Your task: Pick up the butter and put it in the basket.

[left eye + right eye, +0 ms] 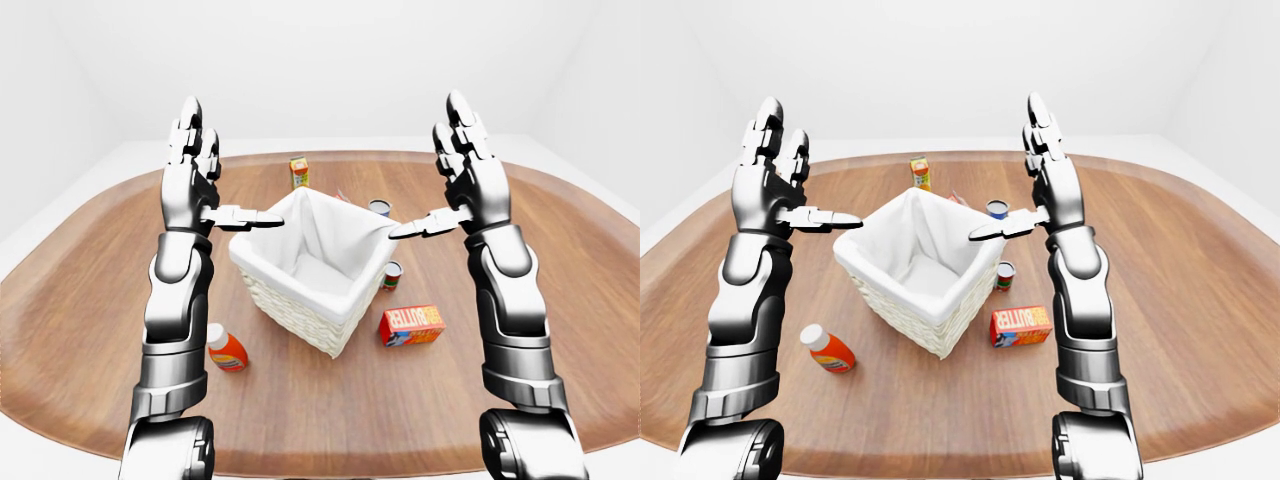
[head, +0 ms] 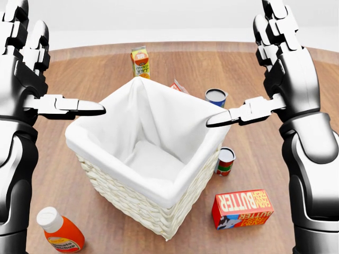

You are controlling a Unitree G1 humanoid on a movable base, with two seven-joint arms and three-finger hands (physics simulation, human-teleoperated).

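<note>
Basket, wicker with white liner, sits centre on the wooden table, one corner pointing near. Butter (red box, lying flat) just right of that near corner, apart from it. Ketchup at near left, standing upright. Small can close beside the basket's right wall; blue can farther off. Juice carton upright at the far side. Left hand and right hand raised either side of the basket, fingers spread, holding nothing.
</note>
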